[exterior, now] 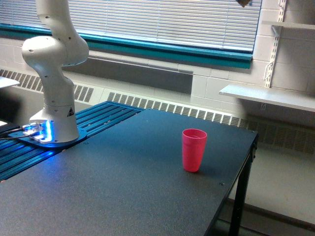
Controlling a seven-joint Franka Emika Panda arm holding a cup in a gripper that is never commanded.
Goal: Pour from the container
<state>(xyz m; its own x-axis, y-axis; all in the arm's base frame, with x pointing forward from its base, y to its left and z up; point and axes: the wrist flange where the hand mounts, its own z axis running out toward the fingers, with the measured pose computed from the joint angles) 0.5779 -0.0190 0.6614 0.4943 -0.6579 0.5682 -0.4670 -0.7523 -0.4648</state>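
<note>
Container: only a small dark-brown scrap at the top edge of the exterior view, high above the pink cup and toward that view's right; too cropped to confirm as the clear cup.
Gripper: out of frame; its opening and hold cannot be told.
Pink cup: stands upright and alone on the dark table, near the table's far edge on the exterior view's right.
Robot arm: white, rising from a blue-lit base well apart from the pink cup, toward the exterior view's left; upper links leave the frame.
Backdrop: window blinds and a white wall shelf behind the pink cup.
</note>
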